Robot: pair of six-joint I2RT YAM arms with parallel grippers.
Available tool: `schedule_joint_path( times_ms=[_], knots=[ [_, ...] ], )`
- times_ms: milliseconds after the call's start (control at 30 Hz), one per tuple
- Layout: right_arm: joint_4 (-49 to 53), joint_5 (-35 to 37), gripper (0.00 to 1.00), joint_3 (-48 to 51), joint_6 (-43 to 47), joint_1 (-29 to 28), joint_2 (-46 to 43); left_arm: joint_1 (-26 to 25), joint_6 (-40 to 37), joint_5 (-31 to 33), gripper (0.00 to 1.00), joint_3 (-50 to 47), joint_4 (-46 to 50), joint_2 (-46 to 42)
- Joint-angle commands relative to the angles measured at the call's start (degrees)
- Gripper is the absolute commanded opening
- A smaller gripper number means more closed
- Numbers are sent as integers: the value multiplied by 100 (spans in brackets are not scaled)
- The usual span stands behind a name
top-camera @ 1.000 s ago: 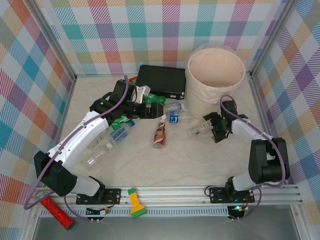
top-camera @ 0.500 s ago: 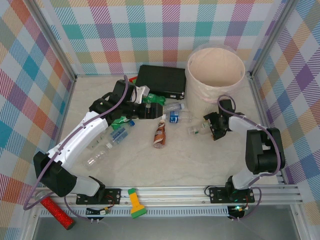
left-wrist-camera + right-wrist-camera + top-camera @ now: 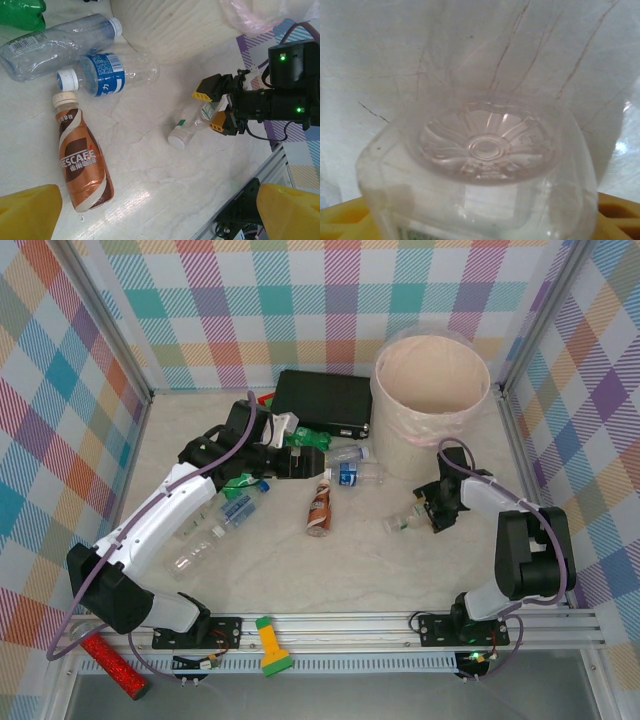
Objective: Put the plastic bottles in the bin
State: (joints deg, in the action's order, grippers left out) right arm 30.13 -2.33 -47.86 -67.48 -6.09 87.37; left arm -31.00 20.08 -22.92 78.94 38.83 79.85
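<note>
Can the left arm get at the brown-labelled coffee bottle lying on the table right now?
Probably yes: the open left gripper hangs close to the brown-labelled plastic coffee bottle, with nothing lying across it.

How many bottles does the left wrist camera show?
5: green bottle top left, clear bottle beside it, blue-labelled bottle, brown bottle, small bottle at the right gripper. Others may be hidden.

A flat black case (image 3: 322, 402) lies upper centre on the pale table (image 3: 380, 570). A yellow-green flashlight (image 3: 268, 644) sits bottom centre-left, a red glittery cylinder (image 3: 113, 664) lower left.
</note>
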Motion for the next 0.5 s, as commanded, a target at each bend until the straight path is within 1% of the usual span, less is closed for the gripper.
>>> schedule_joint_path(
  times_ms=[0, 67, 133, 167, 200, 267, 467],
  knots=[
    [413, 38, 74, -190, 198, -5, 13, -37, -63, -20, 99, 74, 21, -135],
    [481, -4, 77, -284, 236, -7, 108, -37, -65, -11, 100, 57, 21, -154],
    [528, -21, 77, -358, 293, -7, 221, -37, -63, -3, 100, 28, 22, -188],
    [551, -35, 71, -386, 329, -2, 282, -37, -65, 2, 100, 6, 22, -202],
    [534, -71, 61, -412, 377, -6, 346, -37, -56, 15, 100, -6, 19, -223],
    [538, -100, 53, -435, 407, -15, 377, -37, -56, 31, 100, -24, 41, -263],
    [717, 26, 53, -392, 447, -33, 124, -37, -39, 75, 99, -88, 57, -343]
  ],
)
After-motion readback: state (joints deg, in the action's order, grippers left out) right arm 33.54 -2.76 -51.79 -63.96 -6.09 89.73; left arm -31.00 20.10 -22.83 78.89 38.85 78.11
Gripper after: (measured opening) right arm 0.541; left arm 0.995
